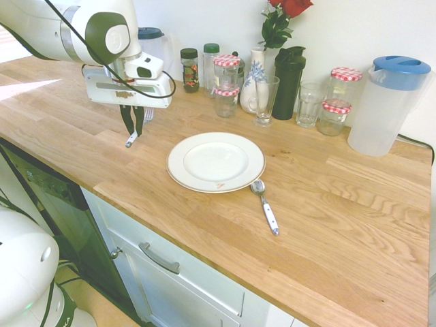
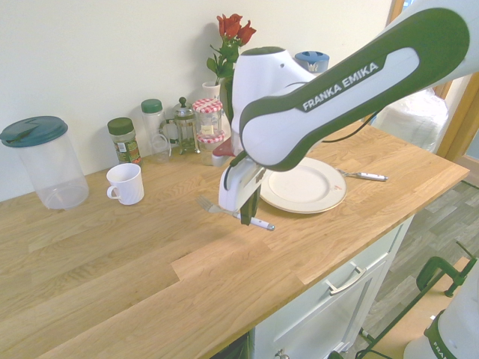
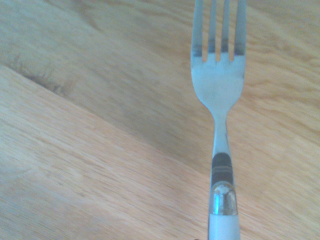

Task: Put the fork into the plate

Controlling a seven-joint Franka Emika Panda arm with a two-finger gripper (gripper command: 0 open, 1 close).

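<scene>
I had the fork [image 2: 262, 224] at the end effector [image 1: 131, 135], its fingers clamped together on the white handle. From the second exterior view, the handle's end stuck out on one side of the fingertips and the silver tines on the other; my wrist view showed the four tines and the neck over the wooden worktop [image 1: 327, 225]. I could not tell whether the fork was touching the wood or just above it.

The plate [image 1: 216, 162] lay flat near the end effector, apart from the fork. In the first exterior view it sat to the right of the fork. Just beside the plate's rim, on the side away from the fork, rested the white-handled spoon [image 1: 270, 214]. Along the wall at the far side stood jars [image 1: 226, 71], glasses [image 1: 308, 105], a vase [image 1: 253, 82] with red roses [image 1: 293, 7] and a blue-lidded pitcher [image 1: 378, 112].
</scene>
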